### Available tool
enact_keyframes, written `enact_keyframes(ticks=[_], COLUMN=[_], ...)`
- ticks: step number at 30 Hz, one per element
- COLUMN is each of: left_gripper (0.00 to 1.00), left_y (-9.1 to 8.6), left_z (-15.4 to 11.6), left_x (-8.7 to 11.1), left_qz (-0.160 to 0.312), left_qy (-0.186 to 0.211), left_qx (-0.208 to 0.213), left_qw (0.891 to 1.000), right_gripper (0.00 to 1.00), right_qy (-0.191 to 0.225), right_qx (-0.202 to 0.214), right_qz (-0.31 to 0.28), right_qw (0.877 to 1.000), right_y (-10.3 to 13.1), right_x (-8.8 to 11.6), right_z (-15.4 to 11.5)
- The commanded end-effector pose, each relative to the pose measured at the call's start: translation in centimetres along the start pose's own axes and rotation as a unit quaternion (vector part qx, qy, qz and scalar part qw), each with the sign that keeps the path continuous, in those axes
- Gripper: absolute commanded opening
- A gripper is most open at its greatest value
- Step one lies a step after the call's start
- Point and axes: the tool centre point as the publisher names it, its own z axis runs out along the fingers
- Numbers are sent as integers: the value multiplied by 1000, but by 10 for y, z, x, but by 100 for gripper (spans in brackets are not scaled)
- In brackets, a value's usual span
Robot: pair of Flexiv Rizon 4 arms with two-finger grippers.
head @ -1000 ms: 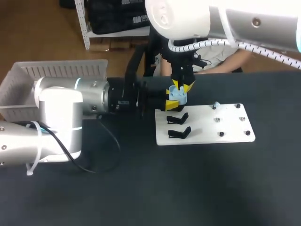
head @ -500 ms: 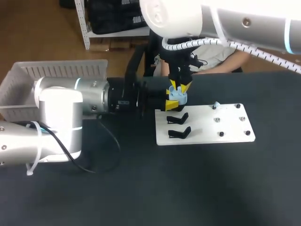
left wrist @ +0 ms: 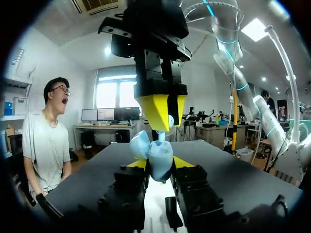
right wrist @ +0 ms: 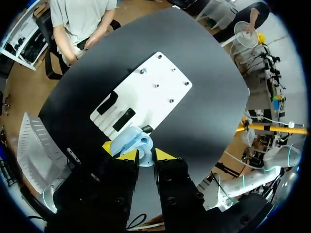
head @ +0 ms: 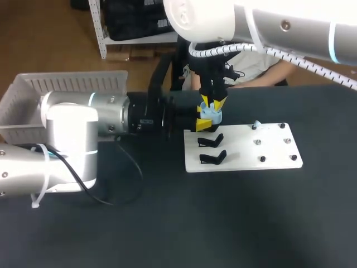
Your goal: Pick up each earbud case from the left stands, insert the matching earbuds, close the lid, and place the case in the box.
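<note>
Left wrist view, case in left gripper

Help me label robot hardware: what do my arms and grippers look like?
The left arm is white and silver, black at the wrist, with a black cable. The right arm is white, with a ribbed white hose and pale blue ring. The left gripper and right gripper are black, yellow-tipped.

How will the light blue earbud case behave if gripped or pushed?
Probably stiff: the earbud case shows no dent in the left end effector's grip. Its smooth rounded shell looks slippery and may roll. The open lid likely swings if bumped.
</note>
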Motion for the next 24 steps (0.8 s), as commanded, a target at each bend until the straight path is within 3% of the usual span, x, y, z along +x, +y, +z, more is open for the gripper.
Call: enact_keyframes(ticks=[1, 24], left_gripper=[0, 0], left_y=[1, 1], left_z=[0, 0], left_x=[1, 1], left_qz=[0, 0], left_qy=[-1, -1], left_qx=[0, 0], left_qw=[1000, 1000], right_gripper=[0, 0], right_qy=[4, 7], right_qx=[6, 27], right_qz=[1, 9], right_qw=[1000, 1000], right_y=[4, 9], right_x=[-3, -11], right_z=[0, 11])
